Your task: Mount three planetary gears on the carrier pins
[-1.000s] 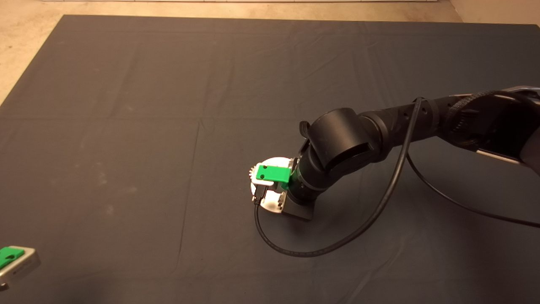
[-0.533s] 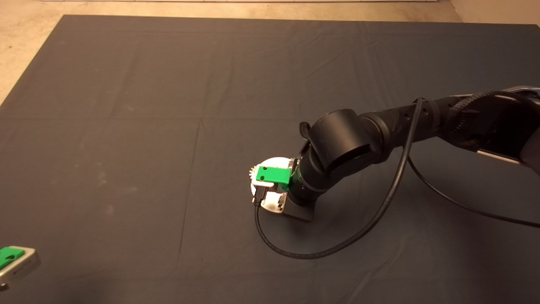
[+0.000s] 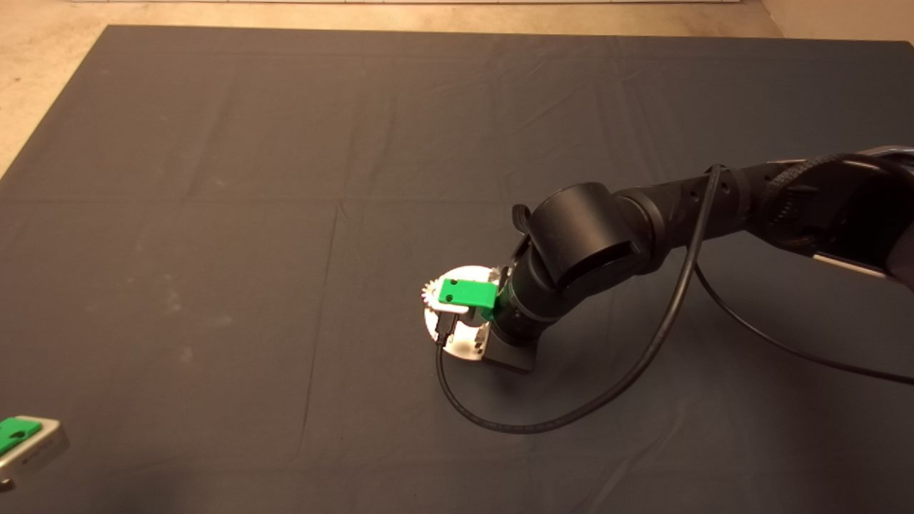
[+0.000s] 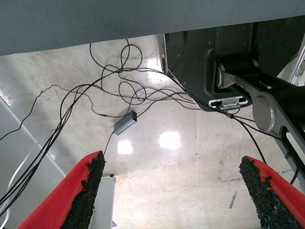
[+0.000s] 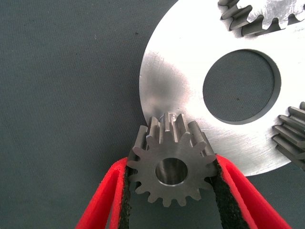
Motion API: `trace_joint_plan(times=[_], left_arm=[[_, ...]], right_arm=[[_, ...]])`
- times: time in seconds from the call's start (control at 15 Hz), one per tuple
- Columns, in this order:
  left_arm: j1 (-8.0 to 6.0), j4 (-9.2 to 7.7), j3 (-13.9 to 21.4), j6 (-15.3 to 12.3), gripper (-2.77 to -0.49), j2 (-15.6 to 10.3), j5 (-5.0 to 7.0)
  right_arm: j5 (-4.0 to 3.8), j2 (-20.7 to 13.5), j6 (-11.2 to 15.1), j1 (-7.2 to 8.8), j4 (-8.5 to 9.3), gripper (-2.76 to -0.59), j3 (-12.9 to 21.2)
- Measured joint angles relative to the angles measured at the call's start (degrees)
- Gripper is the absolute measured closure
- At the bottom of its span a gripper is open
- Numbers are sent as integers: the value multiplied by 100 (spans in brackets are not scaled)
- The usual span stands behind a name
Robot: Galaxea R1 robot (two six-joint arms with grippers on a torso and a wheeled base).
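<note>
In the right wrist view my right gripper (image 5: 171,168) is shut on a dark metal planetary gear (image 5: 170,157), held flat at the near edge of the white carrier disc (image 5: 176,62). Two more gears sit on the disc, one at its far side (image 5: 257,16) and one at the side (image 5: 293,136). One bare carrier pin just shows behind the held gear. In the head view the right gripper (image 3: 465,294) hangs over the disc (image 3: 468,274) at mid mat, and a gear (image 3: 430,291) peeks out at the disc's left edge. My left gripper (image 3: 18,441) is parked at the lower left, open.
The dark mat (image 3: 214,214) covers the table. A black cable (image 3: 514,427) loops from the right wrist across the mat in front of the disc. The left wrist view looks at the floor with cables (image 4: 95,95) and a black machine base (image 4: 214,62).
The right arm and gripper have shifted slightly to the right over the disc, and a little more of the gear at the disc's left edge shows. The left arm has not moved.
</note>
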Motion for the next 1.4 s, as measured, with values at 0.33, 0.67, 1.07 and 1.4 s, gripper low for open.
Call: trace_joint_plan(times=[0.33,0.67,1.07,1.4], left_arm=[[0,0,0,0,-202,-2,-1],[0,-2,0,21,-202,-48,-1],[0,-2,0,40,-202,-52,-1],[0,-2,0,40,-202,-63,-1]], right_arm=[[0,0,-20,0,0,-104,0],[0,5,-22,0,0,-104,0],[2,3,-22,0,0,-104,0],[2,5,-22,-2,0,-104,0]])
